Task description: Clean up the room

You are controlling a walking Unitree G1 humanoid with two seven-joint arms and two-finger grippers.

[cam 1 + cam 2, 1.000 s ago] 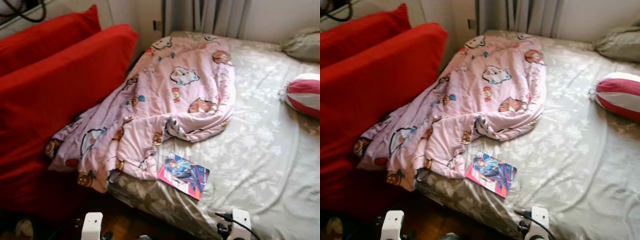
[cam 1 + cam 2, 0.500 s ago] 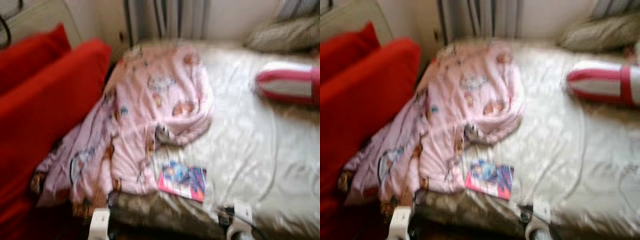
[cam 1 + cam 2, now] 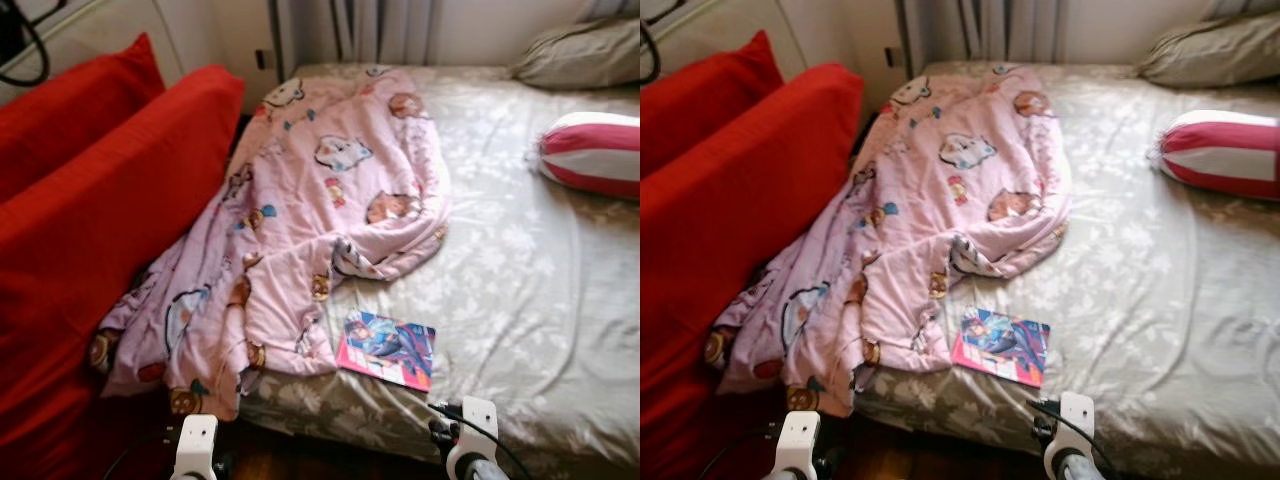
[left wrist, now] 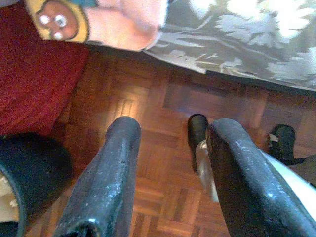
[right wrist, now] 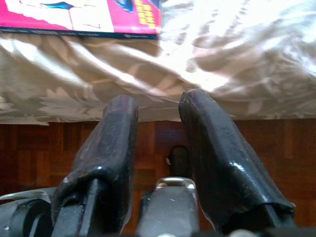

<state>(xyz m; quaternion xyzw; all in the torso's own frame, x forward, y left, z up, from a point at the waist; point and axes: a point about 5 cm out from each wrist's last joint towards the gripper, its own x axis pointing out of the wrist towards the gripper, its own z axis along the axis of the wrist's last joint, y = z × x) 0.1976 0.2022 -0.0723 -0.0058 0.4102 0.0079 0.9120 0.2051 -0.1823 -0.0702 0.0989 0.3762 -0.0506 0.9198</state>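
A crumpled pink blanket with cartoon prints lies across the left side of the bed and hangs over its near corner. A pink and blue book lies flat on the floral sheet near the bed's front edge, just right of the blanket. Both arms hang low in front of the bed. My left gripper is open above the wood floor, below the blanket's hanging corner. My right gripper is open too, just below the bed's edge, with the book beyond it.
Red sofa cushions stand against the bed's left side. A red and white striped pillow and a grey pillow lie at the far right. The parquet floor runs under the bed. A dark round object sits by the sofa.
The camera swung through a blur and has steadied, so the bed sits a little more to the left in the picture. The blanket, the book and the pillows lie as before.
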